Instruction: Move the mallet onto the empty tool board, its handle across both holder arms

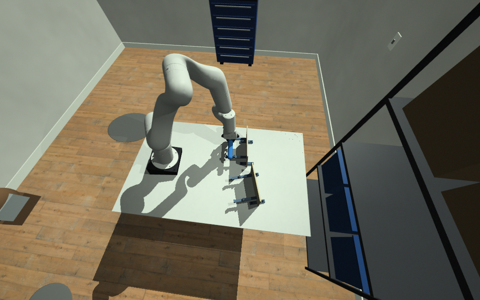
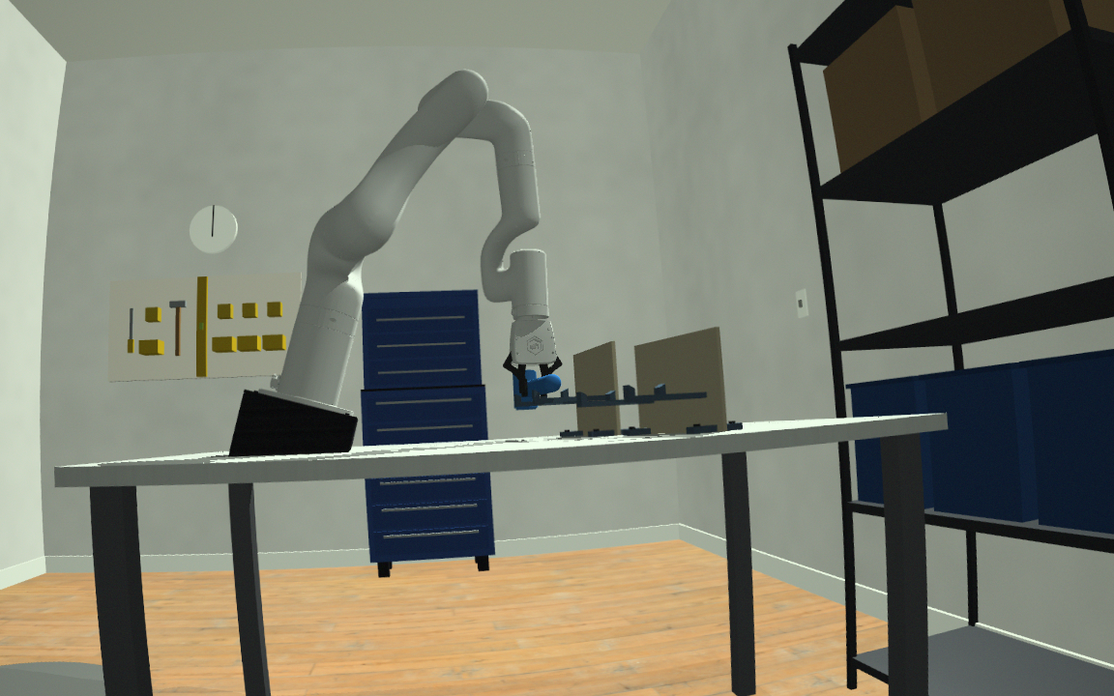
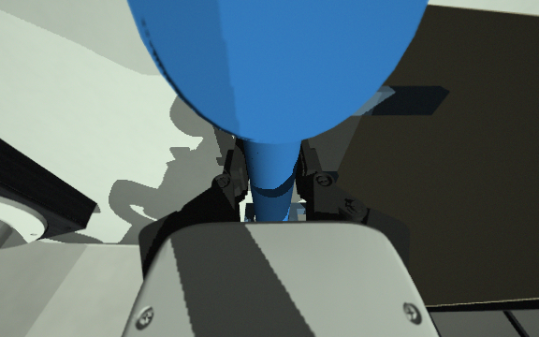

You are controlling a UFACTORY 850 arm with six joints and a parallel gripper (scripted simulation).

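Note:
My gripper [image 1: 230, 141] is shut on the blue mallet [image 1: 231, 150] and points straight down. It holds the mallet in front of the far tool board [image 1: 247, 139], between that board's two dark holder arms and at about their height. I cannot tell whether the handle touches the arms. In the side view the gripper [image 2: 531, 373] and mallet [image 2: 543, 383] sit at the outer ends of the arms, left of the far board [image 2: 596, 385]. In the wrist view the blue mallet [image 3: 274, 70] fills the top and runs between the fingers. The near tool board [image 1: 256, 184] has bare arms.
The arm's black base [image 1: 164, 160] stands on the table's left side. A blue drawer cabinet [image 1: 233, 31] stands by the back wall. A tall black shelf rack [image 2: 977, 346] with blue bins stands right of the table.

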